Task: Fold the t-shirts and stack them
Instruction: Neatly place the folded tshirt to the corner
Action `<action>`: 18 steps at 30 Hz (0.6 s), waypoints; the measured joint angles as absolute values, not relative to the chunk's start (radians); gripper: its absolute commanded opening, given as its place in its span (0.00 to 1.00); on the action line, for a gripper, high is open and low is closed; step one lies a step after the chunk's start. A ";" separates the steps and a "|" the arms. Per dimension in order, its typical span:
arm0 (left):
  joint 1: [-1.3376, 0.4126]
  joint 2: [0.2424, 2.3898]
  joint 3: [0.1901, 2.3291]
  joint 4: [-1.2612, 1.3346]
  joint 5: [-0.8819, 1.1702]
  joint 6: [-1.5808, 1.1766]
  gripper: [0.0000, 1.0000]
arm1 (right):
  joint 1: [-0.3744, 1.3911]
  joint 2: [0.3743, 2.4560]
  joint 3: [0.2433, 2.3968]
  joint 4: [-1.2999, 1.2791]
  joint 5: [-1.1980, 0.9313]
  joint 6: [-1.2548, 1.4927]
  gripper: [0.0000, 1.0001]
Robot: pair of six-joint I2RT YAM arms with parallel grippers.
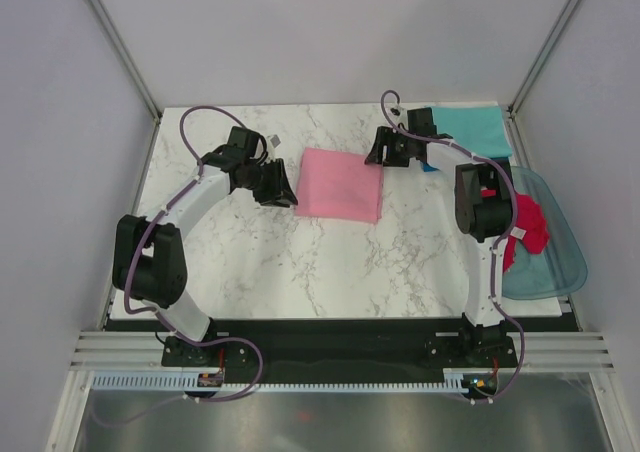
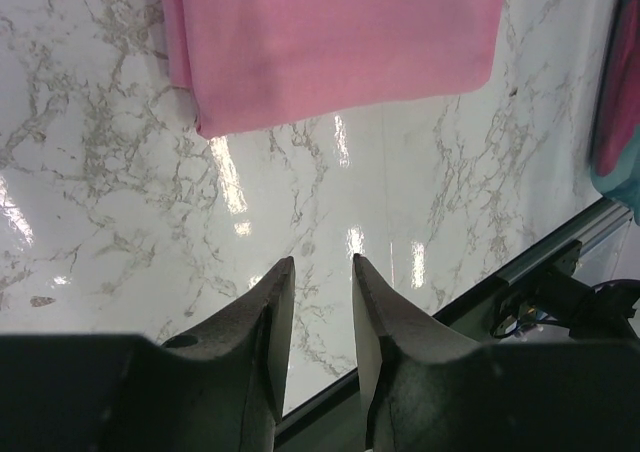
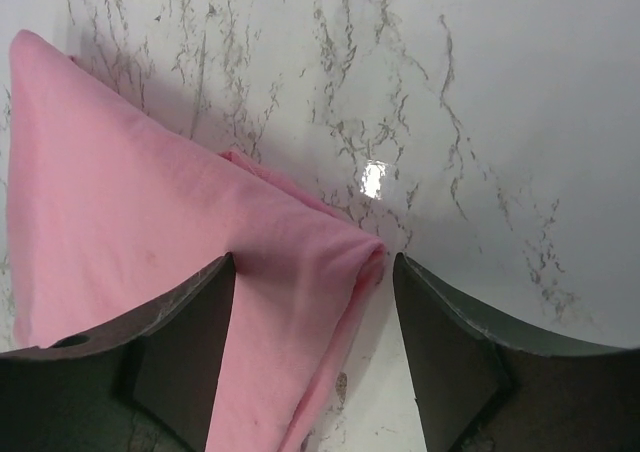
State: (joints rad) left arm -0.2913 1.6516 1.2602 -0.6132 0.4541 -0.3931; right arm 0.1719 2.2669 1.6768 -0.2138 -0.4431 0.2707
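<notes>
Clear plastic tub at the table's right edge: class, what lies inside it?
A crumpled crimson t-shirt lies in the tub; the right arm covers part of it, and anything beneath stays hidden.

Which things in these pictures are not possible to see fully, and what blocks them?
- Red shirt: top view, left part hidden behind the right arm.
- Teal shirt: top view, near corner covered by the same arm; number of layers too small to tell.
- Pink shirt: left wrist view, cut off by the top edge.
</notes>
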 measured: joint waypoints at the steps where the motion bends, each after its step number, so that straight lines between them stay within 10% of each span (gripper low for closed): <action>1: -0.291 1.652 1.260 -0.613 0.456 -0.392 0.37 | 0.175 2.267 1.677 -0.216 -0.443 0.263 0.70; 18: -0.291 1.624 1.259 -0.611 0.481 -0.392 0.36 | 0.188 2.308 1.705 -0.213 -0.534 0.204 0.47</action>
